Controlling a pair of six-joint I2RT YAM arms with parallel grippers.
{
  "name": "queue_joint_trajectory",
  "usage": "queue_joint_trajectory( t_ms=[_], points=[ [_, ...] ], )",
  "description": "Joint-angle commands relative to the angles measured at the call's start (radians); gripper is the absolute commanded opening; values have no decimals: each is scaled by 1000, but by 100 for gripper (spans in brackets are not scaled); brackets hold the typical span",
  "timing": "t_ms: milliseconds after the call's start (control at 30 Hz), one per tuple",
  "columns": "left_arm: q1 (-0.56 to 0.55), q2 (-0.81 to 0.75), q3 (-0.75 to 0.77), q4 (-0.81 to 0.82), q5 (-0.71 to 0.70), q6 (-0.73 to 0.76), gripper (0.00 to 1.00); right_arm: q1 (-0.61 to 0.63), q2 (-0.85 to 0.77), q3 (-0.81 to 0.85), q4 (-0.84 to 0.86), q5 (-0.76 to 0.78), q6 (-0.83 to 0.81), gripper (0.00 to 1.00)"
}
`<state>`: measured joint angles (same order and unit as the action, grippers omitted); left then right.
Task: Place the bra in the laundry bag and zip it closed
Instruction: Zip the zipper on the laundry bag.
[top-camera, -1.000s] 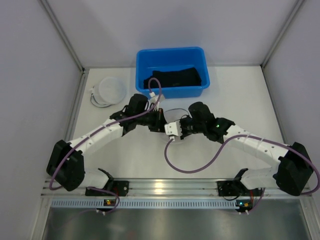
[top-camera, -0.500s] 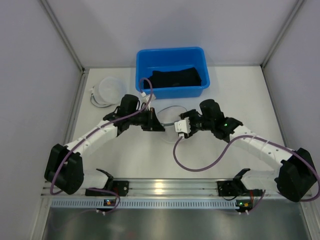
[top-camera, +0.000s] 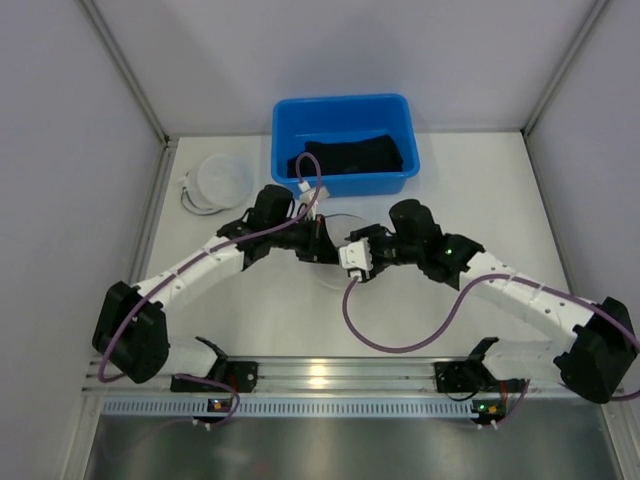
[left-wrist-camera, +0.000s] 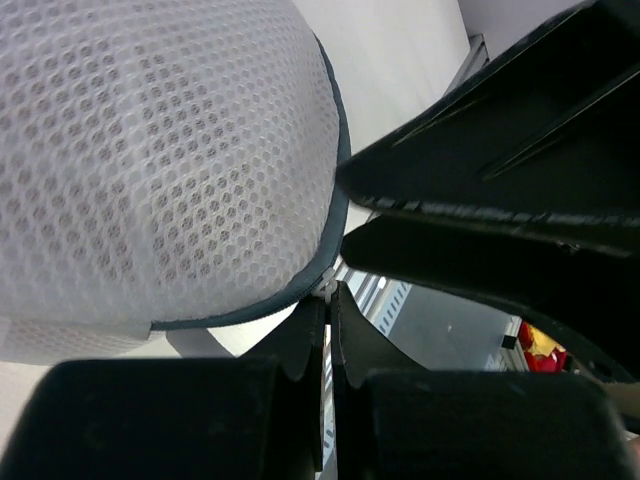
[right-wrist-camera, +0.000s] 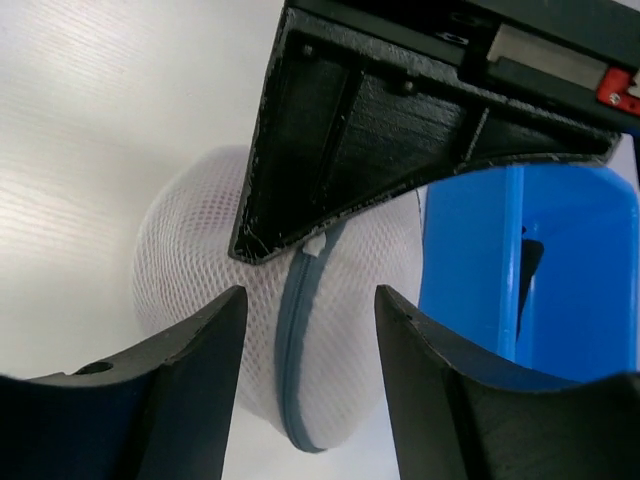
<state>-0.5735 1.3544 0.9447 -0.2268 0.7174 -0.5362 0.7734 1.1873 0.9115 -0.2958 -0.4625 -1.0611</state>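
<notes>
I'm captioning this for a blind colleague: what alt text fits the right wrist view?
A white mesh laundry bag is held up over a pale table, the left arm's fingers pinching its zipper pull from above. The right arm's fingers stand open in the foreground; a blue bin sits at right.

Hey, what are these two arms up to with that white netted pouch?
Two robot arms are working on a white mesh laundry bag just in front of a blue bin. The left gripper is pinched shut on what looks like the zipper pull at the bag's edge. The right gripper is open, straddling the zipper without gripping it. A dark garment lies in the bin.
</notes>
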Motion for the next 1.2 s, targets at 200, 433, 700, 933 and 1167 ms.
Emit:
queue_joint_trajectory(
  t_ms=[200,433,700,933,1167],
  points=[
    [-20,-1,54,55,25,-22,0,26,110,55,78,105,76,22],
    [63,-75,-101,55,25,-38,0,-19,64,11,81,111,53,0],
    [213,-61,-149,57,17,15,0,-105,-11,-22,60,21,20,0],
    [222,-41,-133,61,26,30,0,-121,-32,-13,57,-1,30,0],
    [224,-72,-60,69,165,67,54,-125,-38,102,27,45,101,0]
  ],
)
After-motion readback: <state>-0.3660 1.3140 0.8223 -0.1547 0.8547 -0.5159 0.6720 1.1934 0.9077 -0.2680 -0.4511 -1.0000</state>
